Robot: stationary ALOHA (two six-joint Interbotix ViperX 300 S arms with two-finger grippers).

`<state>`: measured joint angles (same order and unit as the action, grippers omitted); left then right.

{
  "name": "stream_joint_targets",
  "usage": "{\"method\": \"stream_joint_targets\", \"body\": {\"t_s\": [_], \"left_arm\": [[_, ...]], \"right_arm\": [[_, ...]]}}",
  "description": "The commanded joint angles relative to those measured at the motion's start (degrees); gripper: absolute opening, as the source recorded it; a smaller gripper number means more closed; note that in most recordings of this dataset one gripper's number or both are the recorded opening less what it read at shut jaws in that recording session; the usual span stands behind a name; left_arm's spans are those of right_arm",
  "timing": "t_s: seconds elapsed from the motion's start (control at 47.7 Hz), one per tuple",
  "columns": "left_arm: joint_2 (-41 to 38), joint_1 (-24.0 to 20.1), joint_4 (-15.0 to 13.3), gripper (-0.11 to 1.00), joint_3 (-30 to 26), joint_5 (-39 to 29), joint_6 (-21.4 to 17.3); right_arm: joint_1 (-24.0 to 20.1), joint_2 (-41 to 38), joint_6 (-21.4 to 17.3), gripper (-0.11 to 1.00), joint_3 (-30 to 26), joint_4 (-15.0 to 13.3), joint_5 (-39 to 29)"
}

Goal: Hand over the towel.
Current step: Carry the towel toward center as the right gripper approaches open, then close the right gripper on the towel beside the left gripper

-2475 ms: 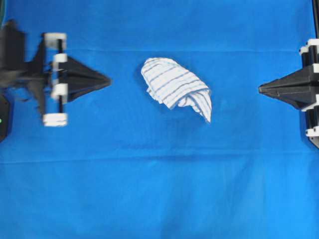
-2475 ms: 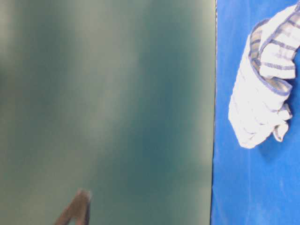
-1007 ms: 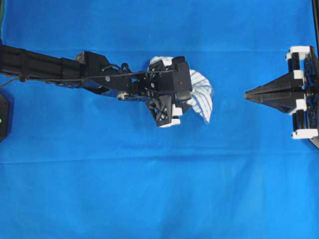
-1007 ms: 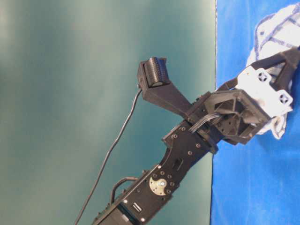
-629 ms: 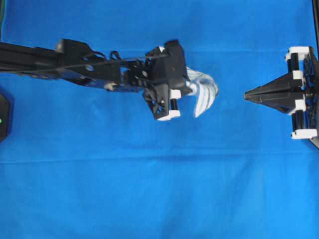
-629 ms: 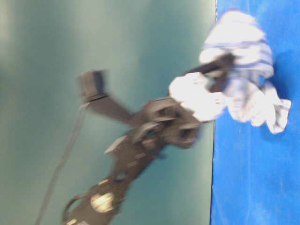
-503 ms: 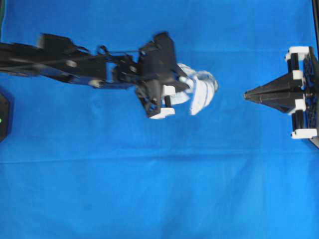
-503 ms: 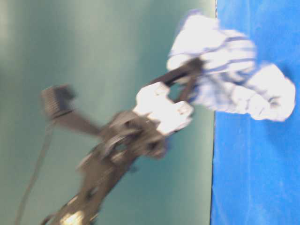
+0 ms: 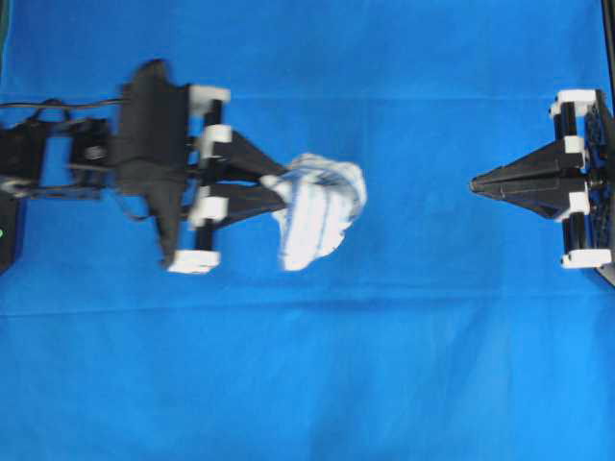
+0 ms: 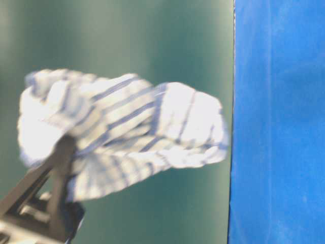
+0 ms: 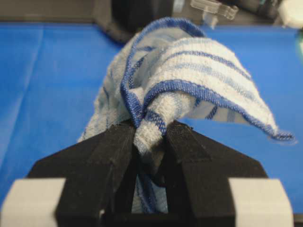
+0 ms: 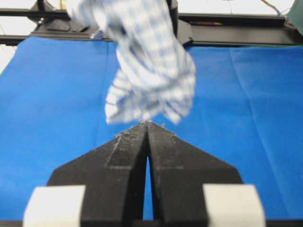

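Lifted since earlier: towel (image 9: 320,209), off the surface (image 9: 307,384), left of centre frame, pinched in left claw (image 9: 281,192). Right claw (image 9: 478,182), closed and empty, lies well right.

- The towel (image 9: 319,206) is white with thin blue stripes. Up close, its edge has a darker blue line (image 11: 189,87).
- The cloth (image 9: 307,375) under it all is plain bright blue, with no pattern.
- The left gripper (image 9: 272,190) is black. It has small white blocks (image 9: 209,95) by its fingers.
- The right gripper (image 9: 478,182) is black too, with white blocks (image 9: 577,98) of the same kind.
- The wall (image 10: 152,35) behind, seen from table level, is dull green.
- The frame (image 12: 227,33) at the far side of the cloth is black.
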<state>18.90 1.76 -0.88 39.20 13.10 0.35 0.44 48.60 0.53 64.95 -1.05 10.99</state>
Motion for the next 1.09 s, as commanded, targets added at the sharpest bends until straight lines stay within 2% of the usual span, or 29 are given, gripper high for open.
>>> {"method": "stream_joint_targets", "body": {"t_s": [0.0,0.357,0.65,0.692,0.839,0.902,0.965,1.07], "left_arm": [[3.3,0.5,-0.1,0.10,1.4,3.4,0.1],[4.3,0.6,-0.2,0.10,2.6,4.4,0.2],[4.1,0.6,-0.2,0.10,2.6,4.7,0.2],[4.1,0.6,-0.2,0.10,2.6,4.7,0.2],[3.9,0.6,-0.2,0.10,2.6,4.7,0.2],[3.9,0.6,-0.2,0.10,2.6,4.7,0.2],[3.8,0.6,-0.2,0.10,2.6,4.7,0.2],[3.7,0.6,-0.2,0.10,2.6,4.7,0.2]], "right_arm": [[0.1,-0.2,-0.1,0.00,-0.6,-0.1,0.7],[0.1,-1.4,-0.7,0.00,-0.9,-0.1,2.8],[0.1,-9.7,-1.1,0.01,-4.7,0.0,8.5],[0.1,-11.4,-1.1,0.09,-5.6,0.1,9.3],[0.1,-19.1,-1.1,0.51,-10.0,0.1,12.7],[0.1,-22.8,-1.1,0.66,-12.6,0.1,13.7],[0.1,-25.7,-1.1,0.72,-14.8,0.1,14.2],[0.0,-30.1,-1.1,0.72,-18.3,0.0,14.6]]}}
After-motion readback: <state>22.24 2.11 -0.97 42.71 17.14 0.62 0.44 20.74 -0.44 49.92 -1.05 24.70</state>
